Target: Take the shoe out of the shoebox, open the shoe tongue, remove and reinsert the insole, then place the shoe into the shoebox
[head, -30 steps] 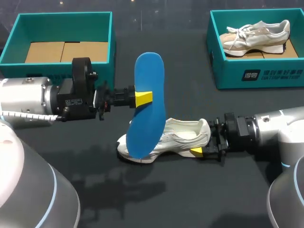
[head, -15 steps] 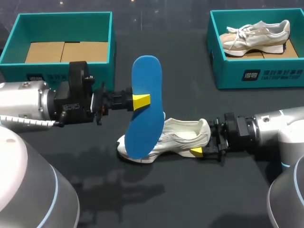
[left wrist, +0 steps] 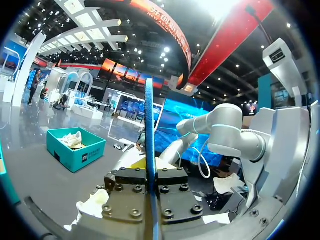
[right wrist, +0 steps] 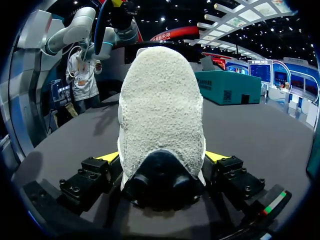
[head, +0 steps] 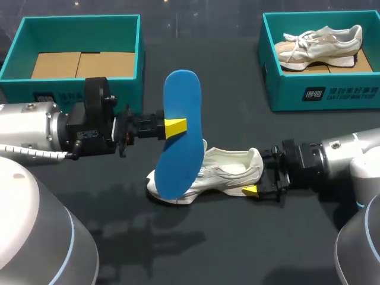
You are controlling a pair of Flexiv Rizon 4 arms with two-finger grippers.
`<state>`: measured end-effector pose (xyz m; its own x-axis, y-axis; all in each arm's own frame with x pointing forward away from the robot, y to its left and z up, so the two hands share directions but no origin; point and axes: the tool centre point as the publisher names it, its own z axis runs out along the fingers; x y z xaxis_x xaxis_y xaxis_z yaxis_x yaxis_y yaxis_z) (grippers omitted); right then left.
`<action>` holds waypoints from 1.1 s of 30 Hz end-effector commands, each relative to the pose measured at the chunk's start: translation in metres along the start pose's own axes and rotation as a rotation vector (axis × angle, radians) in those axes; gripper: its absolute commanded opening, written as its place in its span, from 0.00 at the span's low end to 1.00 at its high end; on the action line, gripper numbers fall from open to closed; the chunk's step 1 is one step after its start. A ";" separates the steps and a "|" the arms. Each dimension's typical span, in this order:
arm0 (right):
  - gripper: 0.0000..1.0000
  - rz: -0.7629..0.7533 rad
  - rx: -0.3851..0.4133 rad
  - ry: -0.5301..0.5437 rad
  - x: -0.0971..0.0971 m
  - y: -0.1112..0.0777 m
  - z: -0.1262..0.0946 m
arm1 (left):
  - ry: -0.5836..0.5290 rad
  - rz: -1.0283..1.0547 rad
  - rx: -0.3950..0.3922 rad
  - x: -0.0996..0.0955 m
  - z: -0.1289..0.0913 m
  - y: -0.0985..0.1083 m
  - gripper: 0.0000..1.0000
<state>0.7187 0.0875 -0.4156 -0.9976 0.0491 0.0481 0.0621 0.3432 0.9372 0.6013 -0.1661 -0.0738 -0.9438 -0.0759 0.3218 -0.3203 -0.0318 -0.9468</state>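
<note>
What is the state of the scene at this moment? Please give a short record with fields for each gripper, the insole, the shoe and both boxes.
left gripper: shut on the blue insole, near its middle
blue insole: out of the shoe, held upright above the toe end
right gripper: shut on the heel of the white shoe
white shoe: on the table, between the boxes
left shoebox: no shoe inside, cardboard bottom shows
right shoebox: holds a second shoe

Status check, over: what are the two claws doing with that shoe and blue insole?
Left gripper shut on blue insole, held roughly upright. Right gripper shut on shoe at heel, resting on table. Nothing in the way.
</note>
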 end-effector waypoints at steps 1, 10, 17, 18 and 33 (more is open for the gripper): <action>1.00 0.019 0.097 0.024 0.002 0.010 -0.013 | -0.003 0.001 0.002 0.002 0.000 0.001 0.00; 1.00 0.090 0.342 0.038 0.004 0.016 -0.040 | -0.003 0.001 0.002 0.002 0.000 0.001 0.00; 1.00 0.076 0.522 -0.019 0.010 0.035 -0.055 | -0.003 0.001 0.002 0.002 0.000 0.001 0.00; 1.00 0.076 0.522 -0.019 0.010 0.035 -0.055 | -0.003 0.001 0.002 0.002 0.000 0.001 0.00; 1.00 0.067 0.746 -0.014 0.008 0.054 -0.044 | -0.003 0.001 0.002 0.002 0.000 0.001 0.00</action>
<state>0.7111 0.0563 -0.3568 -0.9918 0.0935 0.0874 0.1278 0.7668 0.6291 0.6002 -0.1652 -0.0741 -0.9439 -0.0769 0.3212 -0.3197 -0.0323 -0.9470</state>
